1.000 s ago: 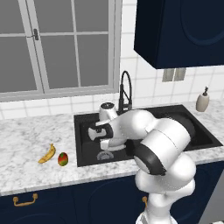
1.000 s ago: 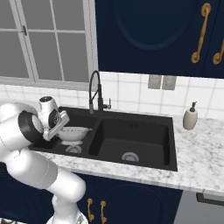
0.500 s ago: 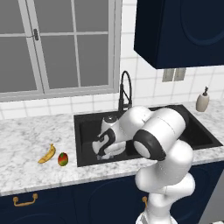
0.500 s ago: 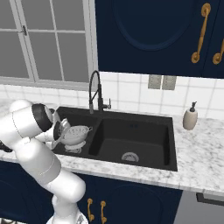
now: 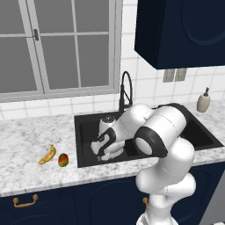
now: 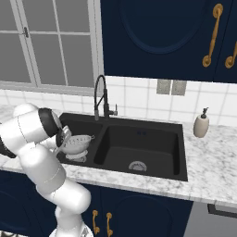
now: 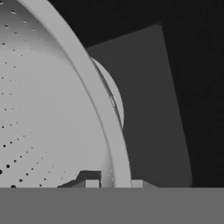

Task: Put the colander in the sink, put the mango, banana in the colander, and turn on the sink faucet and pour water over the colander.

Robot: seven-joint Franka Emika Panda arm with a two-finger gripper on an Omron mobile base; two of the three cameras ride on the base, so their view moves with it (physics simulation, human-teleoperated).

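Observation:
The light-grey perforated colander [image 6: 77,143] hangs tilted in the left basin of the black sink [image 6: 139,139], low over its floor. My gripper [image 5: 100,147] is shut on the colander's near rim. In the hand view that rim [image 7: 104,118] runs down between my two fingertips, with the gripper [image 7: 113,184] clamped across it. The colander [image 5: 115,152] peeks out below my hand. The yellow banana [image 5: 47,155] and the red-green mango [image 5: 63,160] lie side by side on the marble counter left of the sink [image 5: 84,127]. The black gooseneck faucet [image 5: 125,90] stands behind the basins.
A beige soap dispenser [image 6: 201,125] stands on the counter right of the sink, also seen as the dispenser [image 5: 203,101]. The faucet [image 6: 99,95] arches over the divider. A window is above the left counter and dark cabinets hang on the right.
My hand has dropped lower into the left basin and turned, carrying the colander with it. The banana and mango have not moved.

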